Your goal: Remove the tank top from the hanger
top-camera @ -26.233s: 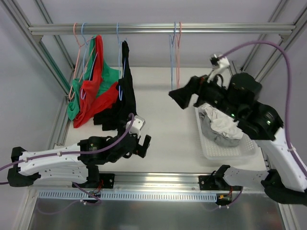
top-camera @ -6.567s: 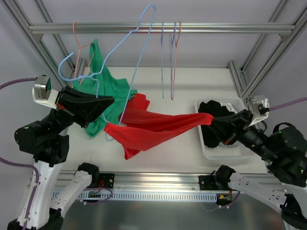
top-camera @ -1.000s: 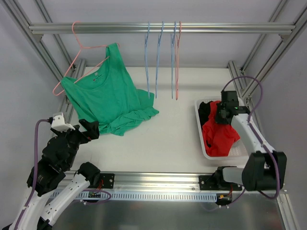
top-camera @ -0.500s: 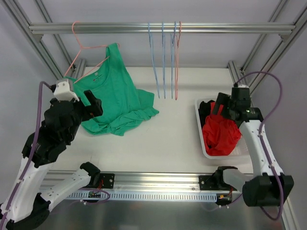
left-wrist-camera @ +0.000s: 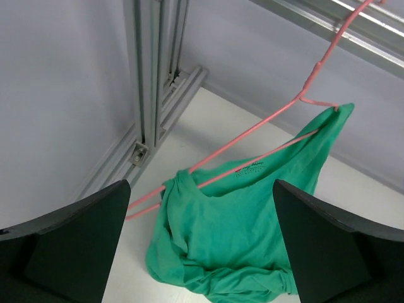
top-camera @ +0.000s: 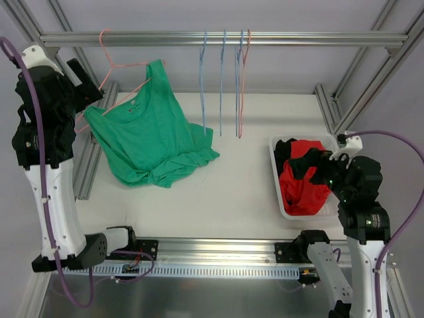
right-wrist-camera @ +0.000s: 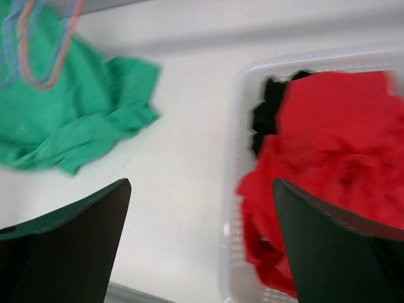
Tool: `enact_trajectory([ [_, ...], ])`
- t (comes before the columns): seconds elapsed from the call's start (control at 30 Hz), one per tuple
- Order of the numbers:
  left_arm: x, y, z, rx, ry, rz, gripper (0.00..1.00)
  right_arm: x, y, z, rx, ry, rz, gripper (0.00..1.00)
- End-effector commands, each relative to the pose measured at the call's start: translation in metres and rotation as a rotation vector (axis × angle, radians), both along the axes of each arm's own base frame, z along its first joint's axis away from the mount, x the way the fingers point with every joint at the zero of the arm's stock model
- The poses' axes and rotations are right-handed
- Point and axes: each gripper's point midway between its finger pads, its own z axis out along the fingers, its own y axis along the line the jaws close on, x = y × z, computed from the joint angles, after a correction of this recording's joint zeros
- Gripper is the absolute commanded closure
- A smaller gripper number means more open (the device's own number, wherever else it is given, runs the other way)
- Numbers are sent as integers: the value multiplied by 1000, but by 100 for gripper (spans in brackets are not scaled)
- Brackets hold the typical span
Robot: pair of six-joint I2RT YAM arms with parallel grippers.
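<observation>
The right gripper (top-camera: pixel 310 164) stands wide open and empty. A second ago it was shut, low in the tray (top-camera: pixel 273 173); now it has let go and drawn back toward the near edge. The red top (top-camera: pixel 301 185) lies heaped in the tray at the right, against a black garment (top-camera: pixel 283 151). In the wrist view the open fingers frame mostly bare table and the tray's edge with nothing between them (right-wrist-camera: pixel 202 189).

The left gripper (top-camera: pixel 85 81) is also wide open and holds nothing. It has climbed from the near left corner to the far left, just beside the pink hanger (top-camera: pixel 122 66). Its wrist view looks down between the fingers (left-wrist-camera: pixel 202 189) at the hanger's sloping arm (left-wrist-camera: pixel 252 129) and the green top (left-wrist-camera: pixel 252 214).

The green top (top-camera: pixel 149 136) is the one garment left hung: its straps are on the pink hanger, which hooks the rail (top-camera: pixel 318 40), and its hem spreads on the table. The other hangers (top-camera: pixel 222 83) hang bare. So the red top looks finished, and the left arm seems set to start on the green one.
</observation>
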Motion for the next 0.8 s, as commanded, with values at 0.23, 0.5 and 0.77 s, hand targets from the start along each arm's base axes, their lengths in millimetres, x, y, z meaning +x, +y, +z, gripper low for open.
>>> enact_trajectory([
  [0.23,94,-54,-19,16,106,-553,1,-54,108,16,289,-95,714,1],
  [0.5,120,-58,-32,-14,120,-590,27,-81,114,39,292,-166,796,0],
  [0.77,104,-66,-43,-49,136,-618,58,-84,113,44,293,-181,790,1],
])
